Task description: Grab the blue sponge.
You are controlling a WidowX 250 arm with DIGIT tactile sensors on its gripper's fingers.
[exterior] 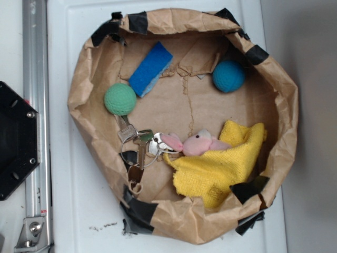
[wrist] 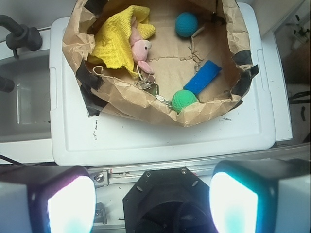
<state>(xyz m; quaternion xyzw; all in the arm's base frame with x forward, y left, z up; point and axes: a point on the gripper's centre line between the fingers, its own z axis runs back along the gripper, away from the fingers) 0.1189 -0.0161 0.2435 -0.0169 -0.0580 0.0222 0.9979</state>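
The approach step is only being begun, it is judged: the fingers (wrist: 150, 196) are being held wide apart, nothing between them, high and well away from the blue sponge (wrist: 202, 77). The sponge is lying inside the paper bag (wrist: 121, 99), just beside the green ball (wrist: 184, 100). A descent over the bag's rim is being called for next, the fingers aligned across the sponge's narrow side.
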